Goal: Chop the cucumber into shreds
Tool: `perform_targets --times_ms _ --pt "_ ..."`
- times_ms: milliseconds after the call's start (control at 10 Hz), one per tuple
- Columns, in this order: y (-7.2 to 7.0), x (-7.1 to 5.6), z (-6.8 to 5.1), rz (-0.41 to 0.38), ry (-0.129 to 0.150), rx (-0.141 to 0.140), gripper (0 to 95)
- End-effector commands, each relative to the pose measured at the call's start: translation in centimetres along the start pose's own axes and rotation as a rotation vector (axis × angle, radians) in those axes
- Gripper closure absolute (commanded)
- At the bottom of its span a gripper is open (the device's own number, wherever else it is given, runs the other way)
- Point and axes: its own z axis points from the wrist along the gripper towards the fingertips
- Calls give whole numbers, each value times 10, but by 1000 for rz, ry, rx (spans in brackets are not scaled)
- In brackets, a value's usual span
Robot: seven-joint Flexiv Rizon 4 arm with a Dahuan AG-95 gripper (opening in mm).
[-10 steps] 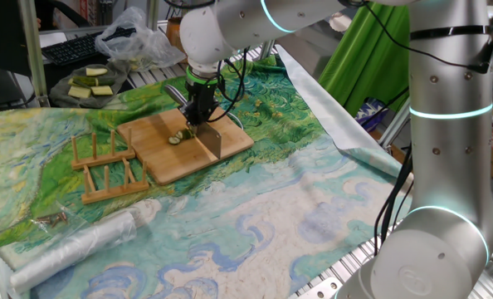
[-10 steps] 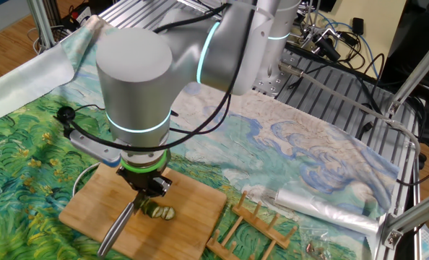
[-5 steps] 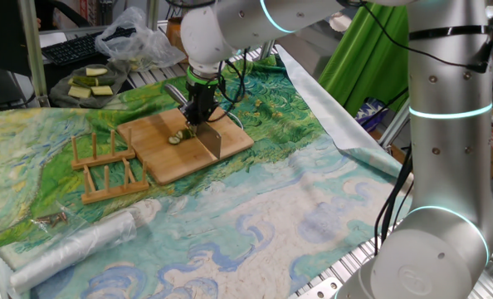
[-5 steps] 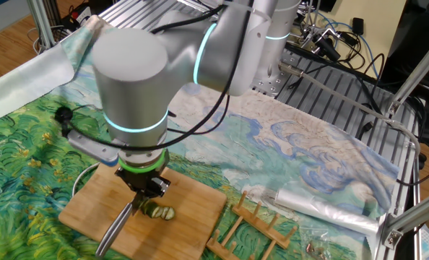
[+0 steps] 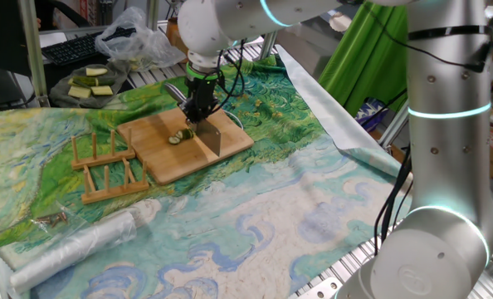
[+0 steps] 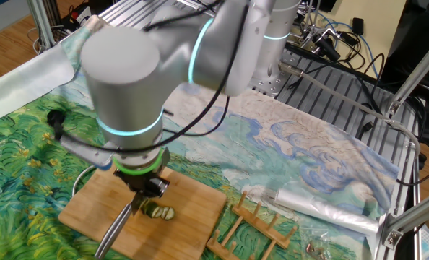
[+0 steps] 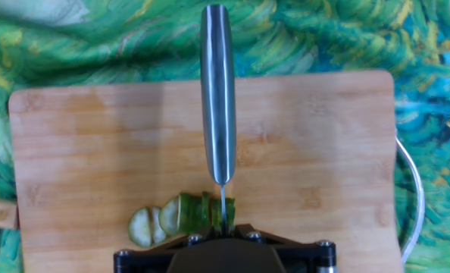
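Note:
The cucumber [image 7: 201, 211] is a small dark green piece on the bamboo cutting board [image 7: 96, 152], with two thin pale slices [image 7: 151, 224] leaning at its left end. My gripper [image 7: 223, 229] is shut on a knife; its steel handle [image 7: 217, 98] points away from the camera, and the thin blade edge stands in the cucumber. In one fixed view the gripper [image 5: 198, 112] stands upright over the cucumber [image 5: 180, 135], with the blade [image 5: 213, 141] on the board [image 5: 159, 158]. In the other fixed view the gripper [image 6: 148, 189] sits just above the cucumber [image 6: 159, 211], and the handle [image 6: 117, 227] sticks out toward the front.
A wooden dish rack [image 5: 105, 166] stands left of the board. A rolled clear plastic sheet [image 5: 72, 245] lies near the front. A plate of pale yellow-green chunks [image 5: 89, 87] and a plastic bag [image 5: 134, 37] sit at the back left. A metal handle [image 7: 414, 189] curves out from the board's right edge.
The arm's upper joints have swung slightly to the left. The gripper, knife and cucumber stay in nearly the same place on the board.

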Motion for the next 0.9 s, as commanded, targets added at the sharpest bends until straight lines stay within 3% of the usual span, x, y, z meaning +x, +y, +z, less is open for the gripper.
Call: perform_targets --times_ms 100,900 --pt "-1 2 -1 -36 -7 6 950" --pt "-1 2 -1 -21 -6 -9 950"
